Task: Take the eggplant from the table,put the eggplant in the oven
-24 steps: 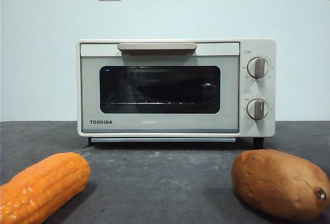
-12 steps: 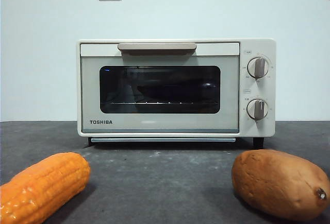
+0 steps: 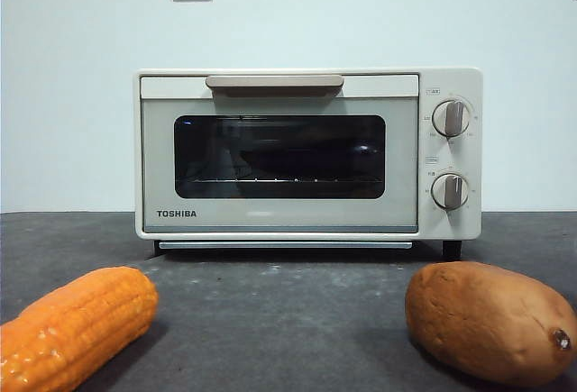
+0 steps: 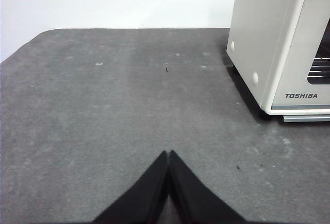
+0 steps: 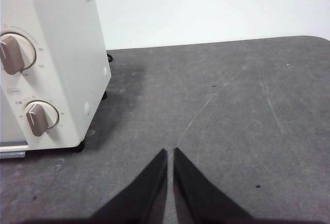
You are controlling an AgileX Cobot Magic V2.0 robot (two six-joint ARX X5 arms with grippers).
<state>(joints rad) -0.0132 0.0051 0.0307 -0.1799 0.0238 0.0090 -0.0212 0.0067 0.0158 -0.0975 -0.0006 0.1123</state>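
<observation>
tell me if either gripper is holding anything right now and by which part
Nothing is held. The left gripper and the right gripper both have their jaws closed together on nothing, above bare table beside the oven.

The left claw [image 4: 168, 154] hangs above the counter [image 4: 103, 110], its two black jaws pressed together at the tips, holding nothing. The right claw [image 5: 170, 152] hangs likewise, jaws nearly touching with only a thin slit between them, also empty-handed.
</observation>
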